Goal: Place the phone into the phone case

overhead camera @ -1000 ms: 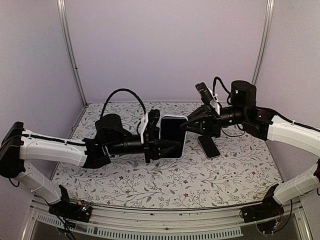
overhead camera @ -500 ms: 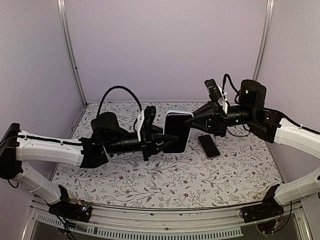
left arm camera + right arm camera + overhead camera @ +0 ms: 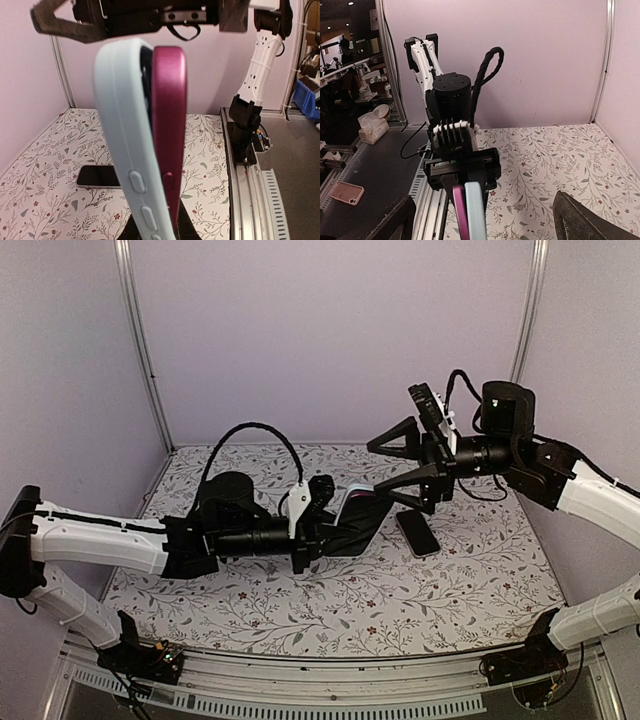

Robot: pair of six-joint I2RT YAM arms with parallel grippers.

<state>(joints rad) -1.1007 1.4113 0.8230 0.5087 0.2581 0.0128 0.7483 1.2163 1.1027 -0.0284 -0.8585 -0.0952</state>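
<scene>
My left gripper (image 3: 335,530) is shut on a light blue phone case (image 3: 125,130) and a magenta phone (image 3: 170,115) pressed side by side, edge-on in the left wrist view. The pair (image 3: 358,518) leans tilted high above the table's middle. The phone's upper edge stands apart from the case; how far it sits in the case I cannot tell. My right gripper (image 3: 373,468) hangs wide open just right of and above the pair, touching nothing. In the right wrist view the case (image 3: 476,212) and phone (image 3: 460,215) stand between its spread fingers (image 3: 375,225).
A second, dark phone (image 3: 417,532) lies flat on the floral table cover (image 3: 460,580) below the right gripper, also seen behind the held pair as a dark phone (image 3: 97,176). Lilac walls close the back and sides.
The right gripper has opened wide and let go of the pair, drawing up and right. The left gripper has closed on the pair, which has sunk and tilted.
</scene>
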